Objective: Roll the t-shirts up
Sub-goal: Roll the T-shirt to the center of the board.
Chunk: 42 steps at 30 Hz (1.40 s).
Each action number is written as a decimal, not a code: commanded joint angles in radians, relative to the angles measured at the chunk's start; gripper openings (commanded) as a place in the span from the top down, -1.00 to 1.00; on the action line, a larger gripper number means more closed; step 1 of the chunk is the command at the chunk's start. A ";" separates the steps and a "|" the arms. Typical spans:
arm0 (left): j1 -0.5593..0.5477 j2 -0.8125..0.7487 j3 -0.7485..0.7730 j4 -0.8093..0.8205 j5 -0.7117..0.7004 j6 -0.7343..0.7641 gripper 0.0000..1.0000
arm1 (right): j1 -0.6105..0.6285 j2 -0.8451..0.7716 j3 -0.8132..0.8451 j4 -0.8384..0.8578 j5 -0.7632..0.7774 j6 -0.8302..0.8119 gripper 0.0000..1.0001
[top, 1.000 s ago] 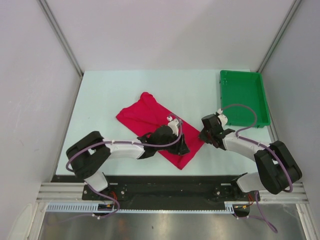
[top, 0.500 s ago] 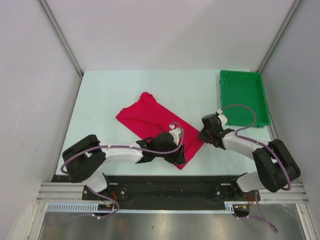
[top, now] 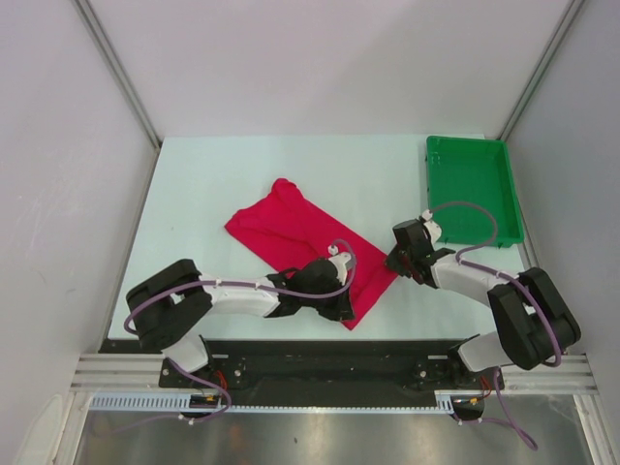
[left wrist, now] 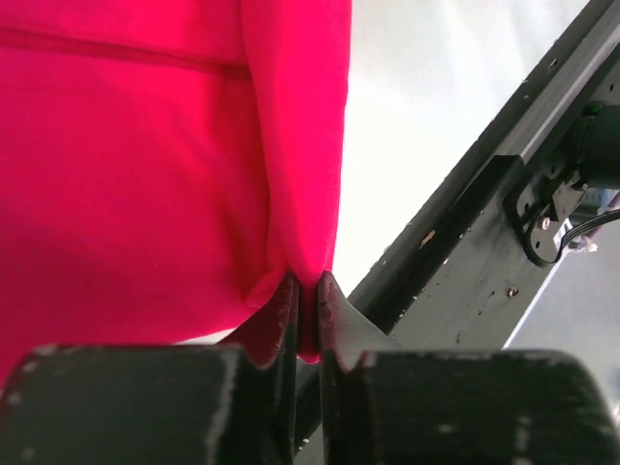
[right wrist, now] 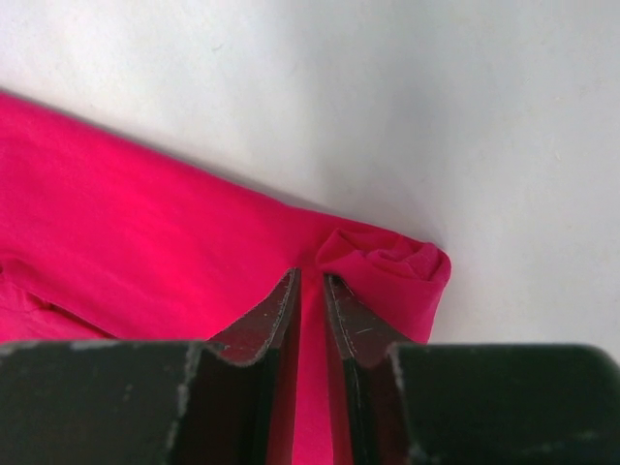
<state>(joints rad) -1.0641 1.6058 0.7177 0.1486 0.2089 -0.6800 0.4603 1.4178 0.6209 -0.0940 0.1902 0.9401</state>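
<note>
The crimson t-shirt (top: pixel 291 232) lies folded into a long strip that runs diagonally across the middle of the table. My left gripper (top: pixel 346 310) is at the strip's near corner. In the left wrist view its jaws (left wrist: pixel 308 286) are shut on a pinched fold of the red fabric (left wrist: pixel 145 174). My right gripper (top: pixel 392 262) is at the strip's right corner. There its jaws (right wrist: pixel 311 281) stand narrow, with a layer of the t-shirt (right wrist: pixel 145 242) between them, beside a small rolled-up bunch of cloth (right wrist: pixel 397 266).
A green tray (top: pixel 470 174) stands at the back right, with the right arm's cable looping over its near end. The black mounting rail (left wrist: pixel 484 242) runs along the table's near edge, close to the left gripper. Walls enclose the table on three sides.
My left gripper slid toward the near edge onto the strip's near corner and closed on the fabric. The right arm has not moved.
</note>
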 commanded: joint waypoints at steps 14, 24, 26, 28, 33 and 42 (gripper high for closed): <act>-0.010 -0.151 0.018 -0.208 -0.193 0.040 -0.05 | -0.006 0.082 0.000 0.063 -0.009 -0.024 0.65; -0.145 -0.046 0.339 -0.351 -0.459 0.275 -0.28 | -0.006 0.076 -0.001 0.053 -0.014 -0.027 0.66; -0.163 -0.011 0.376 -0.330 -0.485 0.299 -0.28 | -0.006 0.078 0.000 0.053 -0.015 -0.024 0.66; -0.169 0.051 0.399 -0.319 -0.508 0.310 -0.28 | -0.006 0.078 0.000 0.051 -0.017 -0.026 0.66; -0.206 0.154 0.454 -0.304 -0.609 0.346 -0.29 | -0.008 0.084 0.000 0.053 -0.018 -0.027 0.66; -0.249 0.250 0.470 -0.273 -0.689 0.349 -0.29 | -0.015 0.089 0.000 0.050 -0.023 -0.026 0.66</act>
<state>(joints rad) -1.2945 1.8435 1.1419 -0.1585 -0.4057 -0.3542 0.4530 1.4792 0.6212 -0.0097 0.1593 0.9295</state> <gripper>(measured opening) 0.647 0.173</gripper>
